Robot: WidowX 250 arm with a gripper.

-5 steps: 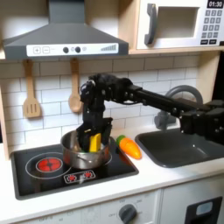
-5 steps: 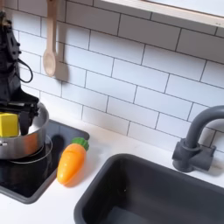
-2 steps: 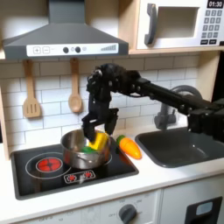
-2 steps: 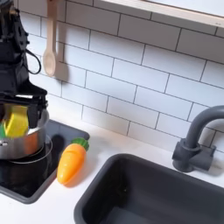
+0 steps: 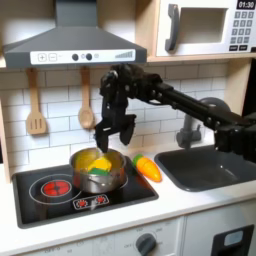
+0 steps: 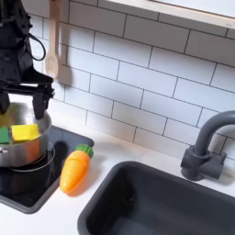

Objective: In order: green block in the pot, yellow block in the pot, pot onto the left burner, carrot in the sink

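Two cubes, yellow block and green block, under wide-spread claw.

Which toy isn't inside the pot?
The carrot. It lies on the counter beside the pot, while the yellow block and green block sit inside.

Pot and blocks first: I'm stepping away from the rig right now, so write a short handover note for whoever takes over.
Gripper: open, empty, above the pot.
Yellow block and green block: both inside the pot.
Pot: on the burner at the first exterior view's right, not on the left burner.
Carrot: lying on the counter between stovetop and sink.
Done: both blocks potted.
Left: slide the pot onto the left burner, then put the carrot in the sink.
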